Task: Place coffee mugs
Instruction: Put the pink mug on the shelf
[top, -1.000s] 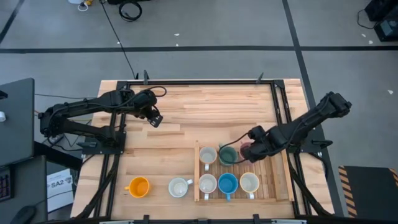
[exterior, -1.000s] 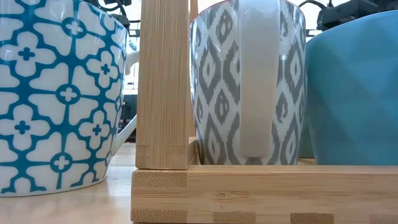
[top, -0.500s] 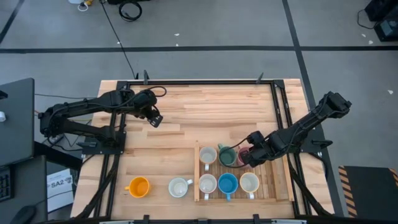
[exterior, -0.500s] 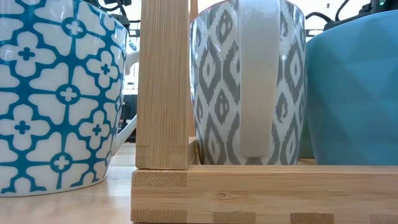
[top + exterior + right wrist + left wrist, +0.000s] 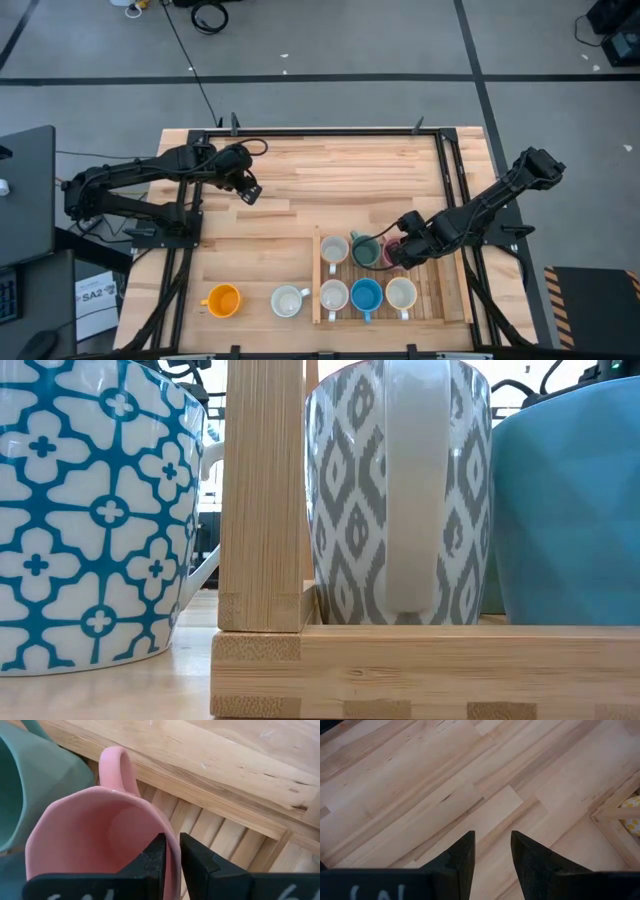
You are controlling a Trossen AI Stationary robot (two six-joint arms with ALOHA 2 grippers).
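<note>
The high view looks straight down on the whole table. The low view sits close against the tray, which the high view shares.

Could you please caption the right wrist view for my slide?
Right tool straddles the pink mug rim inside the wooden tray.

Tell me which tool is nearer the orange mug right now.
Left. The left tool hovers over bare table, up and slightly right of the orange mug. The right tool is far across, at the pink mug in the wooden tray.
</note>
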